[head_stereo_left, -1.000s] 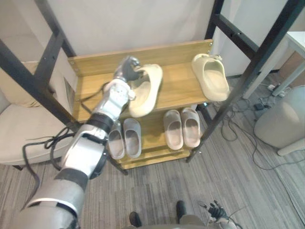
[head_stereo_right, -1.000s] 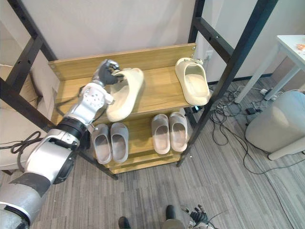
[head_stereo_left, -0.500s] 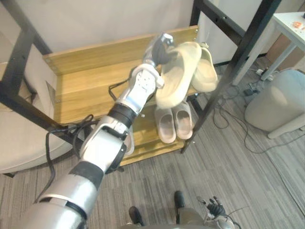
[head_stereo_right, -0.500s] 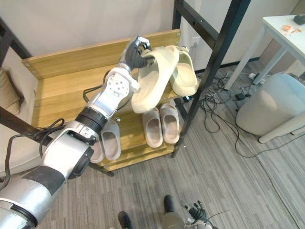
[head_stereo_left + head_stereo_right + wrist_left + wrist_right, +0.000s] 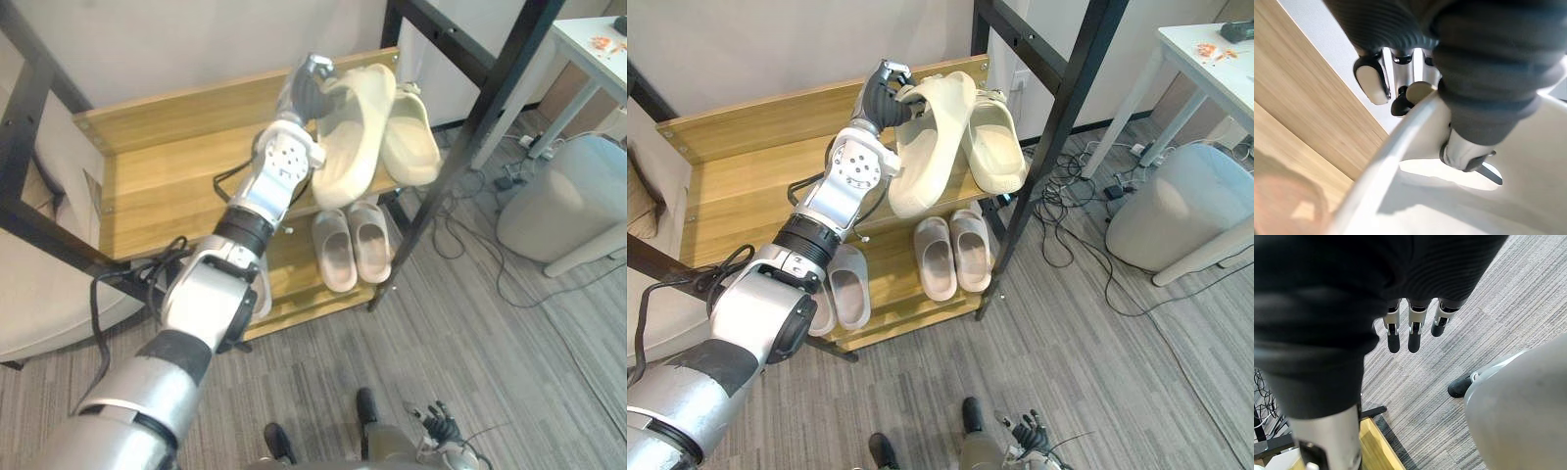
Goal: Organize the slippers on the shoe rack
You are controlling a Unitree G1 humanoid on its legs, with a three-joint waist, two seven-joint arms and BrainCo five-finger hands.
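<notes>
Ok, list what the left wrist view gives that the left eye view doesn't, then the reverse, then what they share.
Left wrist view: close up, the fingers of the left hand curl over the rim of the cream slipper. Left eye view: its mate lying on the top shelf beside it, a pale pair on the lower shelf, a grey pouf. Shared: the hand, the held slipper, the rack's wooden boards.

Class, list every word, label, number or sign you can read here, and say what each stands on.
No text can be read: the cream slipper in the left hand, the second cream slipper, the grey slippers below and the wooden shoe rack show no legible print.
</notes>
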